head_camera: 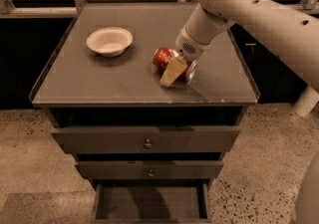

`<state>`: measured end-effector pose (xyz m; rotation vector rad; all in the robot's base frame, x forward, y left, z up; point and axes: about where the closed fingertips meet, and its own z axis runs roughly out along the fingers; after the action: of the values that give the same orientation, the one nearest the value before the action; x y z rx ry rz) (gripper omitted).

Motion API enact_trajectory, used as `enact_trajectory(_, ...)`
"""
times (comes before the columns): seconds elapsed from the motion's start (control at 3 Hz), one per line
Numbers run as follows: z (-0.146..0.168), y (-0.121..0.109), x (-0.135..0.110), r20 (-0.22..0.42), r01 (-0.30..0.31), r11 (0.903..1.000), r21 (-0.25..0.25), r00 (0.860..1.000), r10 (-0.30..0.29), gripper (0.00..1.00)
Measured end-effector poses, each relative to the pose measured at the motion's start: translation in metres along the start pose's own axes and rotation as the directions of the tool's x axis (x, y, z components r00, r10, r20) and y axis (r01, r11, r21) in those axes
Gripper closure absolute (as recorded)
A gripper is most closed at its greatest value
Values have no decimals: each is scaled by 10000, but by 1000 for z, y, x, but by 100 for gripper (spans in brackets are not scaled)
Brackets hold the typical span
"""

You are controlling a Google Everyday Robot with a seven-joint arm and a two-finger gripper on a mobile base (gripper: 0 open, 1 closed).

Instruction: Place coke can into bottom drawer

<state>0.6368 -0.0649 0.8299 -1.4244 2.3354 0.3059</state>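
The coke can (pixel 162 58) lies on its side on the cabinet top (pixel 99 86), right of centre, its silver end facing right. My gripper (pixel 174 67) reaches down from the upper right and straddles the can. The pale near finger (pixel 171 71) presses against the can's front side; the far finger is hidden behind the can. The can rests on the top. The bottom drawer (pixel 149 202) is pulled open at the base of the cabinet, its dark floor bare.
An off-white bowl (pixel 109 41) stands on the left part of the cabinet top. Two wider drawers with round knobs (pixel 147 144) are shut above the bottom drawer. My arm (pixel 259 14) spans the upper right. Speckled floor surrounds the cabinet.
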Motion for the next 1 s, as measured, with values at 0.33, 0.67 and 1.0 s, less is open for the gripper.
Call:
enact_trajectory(0.33,-24,31,9,426,-428,9985,-342,9981,442,100)
enact_trajectory(0.67,-65,76,13,744,-884,9957,-291,9931,904,100)
enact_trajectory(1.0,-98,117,15,1254,-1193,9928,-66,9849,1192,100)
